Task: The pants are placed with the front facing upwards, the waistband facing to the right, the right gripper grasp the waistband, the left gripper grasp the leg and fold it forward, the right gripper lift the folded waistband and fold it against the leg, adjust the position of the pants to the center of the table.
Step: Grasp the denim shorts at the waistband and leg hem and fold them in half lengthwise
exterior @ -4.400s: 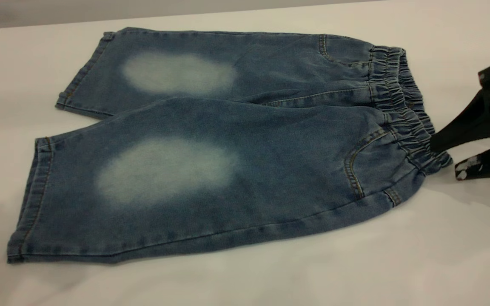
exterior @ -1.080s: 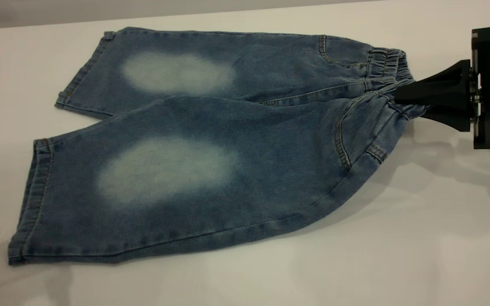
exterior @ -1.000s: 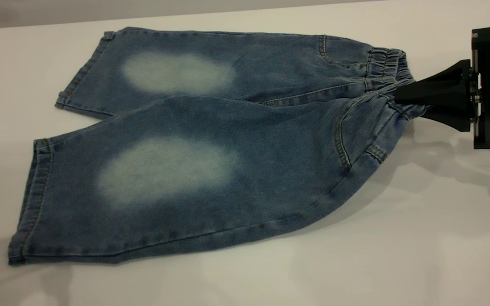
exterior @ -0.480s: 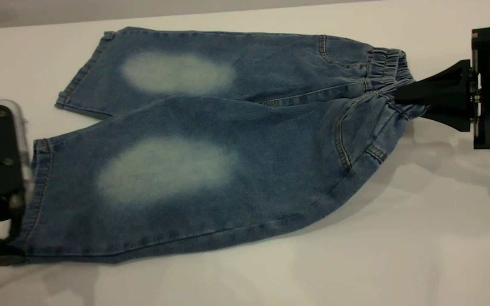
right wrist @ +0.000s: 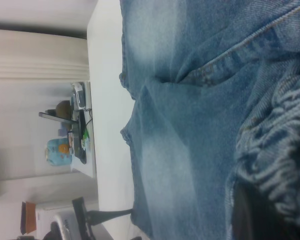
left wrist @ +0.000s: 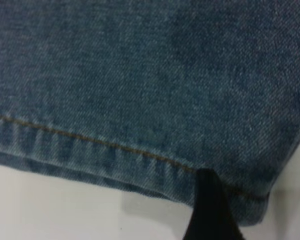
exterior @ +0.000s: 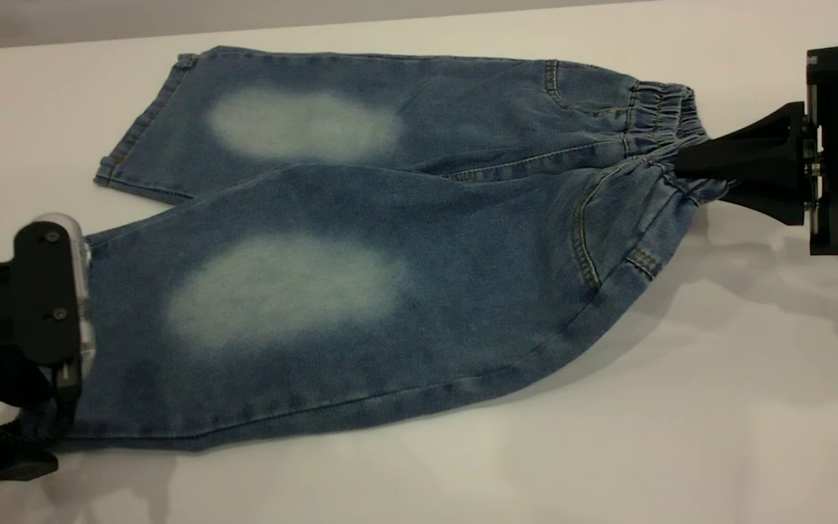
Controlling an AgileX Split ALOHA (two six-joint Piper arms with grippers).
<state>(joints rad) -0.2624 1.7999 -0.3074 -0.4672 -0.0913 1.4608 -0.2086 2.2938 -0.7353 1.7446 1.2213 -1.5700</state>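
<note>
Denim pants [exterior: 361, 240] lie flat across the middle of your table [exterior: 681, 451], legs toward frame left. At frame right, your right gripper [exterior: 688, 171] is clamped on the bunched waistband [exterior: 663, 120]. At lower left, your left gripper [exterior: 62, 407] sits over the near leg's hem; its fingers are parted.

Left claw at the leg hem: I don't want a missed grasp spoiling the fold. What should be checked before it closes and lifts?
1. Right claw shut on the gathered elastic denim waistband: ok.
2. Short blue denim pants front up, waistband at right: ok.
3. Left claw reaches the near leg's hem: ok.
4. Hem between the left claw's fingers: cannot tell.
5. Near leg flat on the plain white table: ok.
</note>
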